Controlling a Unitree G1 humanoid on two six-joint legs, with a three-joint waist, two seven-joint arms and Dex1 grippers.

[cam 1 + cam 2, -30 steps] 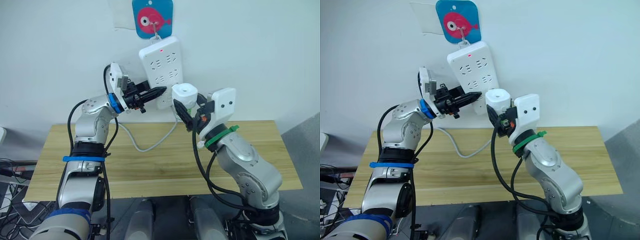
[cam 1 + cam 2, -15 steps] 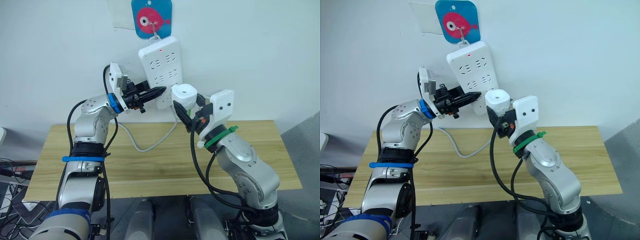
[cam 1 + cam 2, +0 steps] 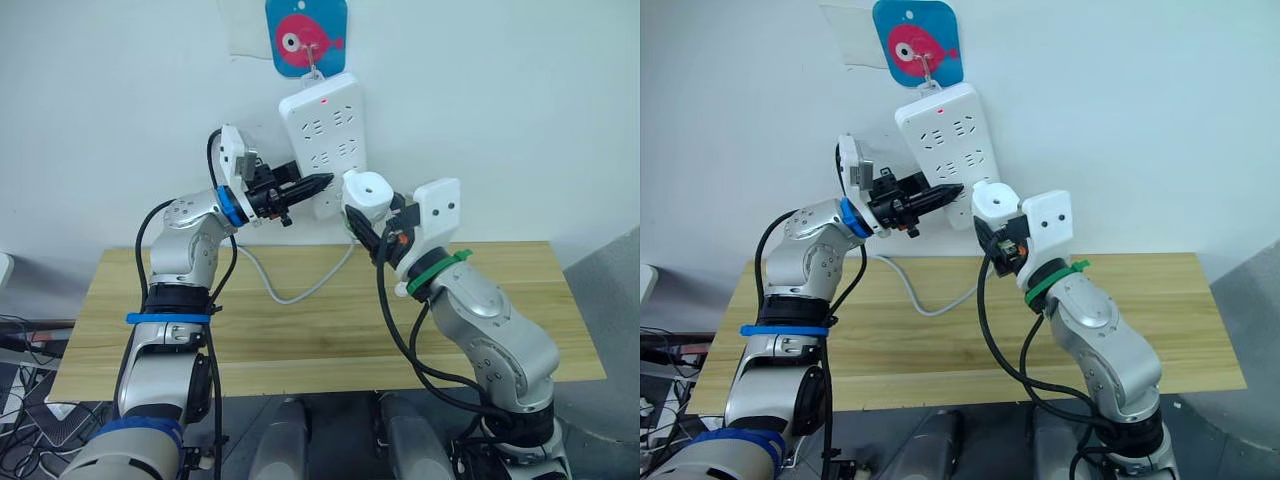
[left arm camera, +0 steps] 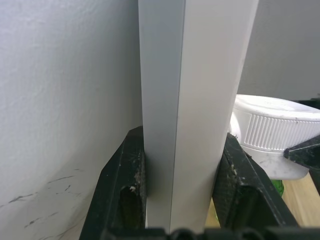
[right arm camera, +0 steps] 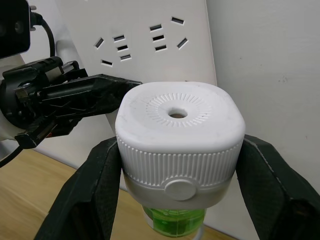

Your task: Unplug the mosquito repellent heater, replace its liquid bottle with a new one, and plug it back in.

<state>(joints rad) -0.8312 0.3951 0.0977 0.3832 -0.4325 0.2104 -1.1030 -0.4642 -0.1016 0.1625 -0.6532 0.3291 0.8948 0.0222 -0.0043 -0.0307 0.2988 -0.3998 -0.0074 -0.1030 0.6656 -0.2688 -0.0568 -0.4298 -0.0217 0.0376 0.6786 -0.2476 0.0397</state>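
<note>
Right end effector around white ribbed heater

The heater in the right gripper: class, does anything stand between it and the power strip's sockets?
Nothing visible blocks the upper sockets. The heater, held in the right gripper, sits just off the power strip. The left gripper clamps the strip's left edge, close beside the heater with its front finger across the lowest socket holes.

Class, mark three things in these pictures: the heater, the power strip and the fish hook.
heater (image 5: 180, 117), right wrist view, domed top.
power strip (image 3: 325, 125), left eye view, socket face.
fish hook (image 3: 303, 40), left eye view, pink fish.
</note>
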